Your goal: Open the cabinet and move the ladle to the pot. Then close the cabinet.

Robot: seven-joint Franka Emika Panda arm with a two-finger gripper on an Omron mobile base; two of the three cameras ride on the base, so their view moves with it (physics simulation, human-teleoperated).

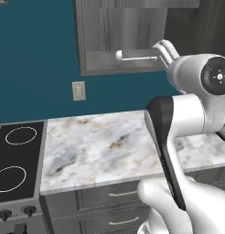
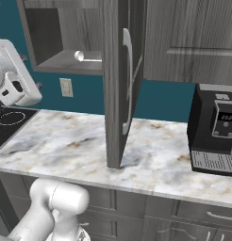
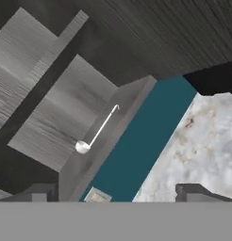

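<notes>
hand view shows the ladle (image 3: 96,132) lying flat on the bottom shelf of the cabinet (image 3: 66,108), its round bowl toward seven o'clock and its thin handle running up toward one o'clock, close to the shelf's front edge. the gripper (image 3: 119,194) has its two dark finger tips standing wide apart at the bottom of that view, one near seven o'clock and one near five o'clock, with nothing between them and well short of the ladle. left base view has the ladle (image 1: 137,56) at about one o'clock, resting on the open shelf with its bowl end pointing toward nine o'clock, and the white hand reaching up just beside its handle end at two o'clock. right base view puts the ladle (image 2: 88,56) at eleven o'clock on the same shelf, and the cabinet's door (image 2: 119,84) swung fully out, seen edge-on at the centre, its long silver bar handle (image 2: 128,80) facing three o'clock. below the cabinet runs the teal wall with a pale outlet plate (image 1: 78,91), then the marbled counter (image 1: 100,151). the stove top (image 1: 16,157) with its burner rings sits at nine o'clock in the left base view, and a black coffee machine (image 2: 214,134) stands on the counter at three o'clock in the right base view. grey drawer fronts (image 1: 114,201) with short handles line the counter's face.
</notes>
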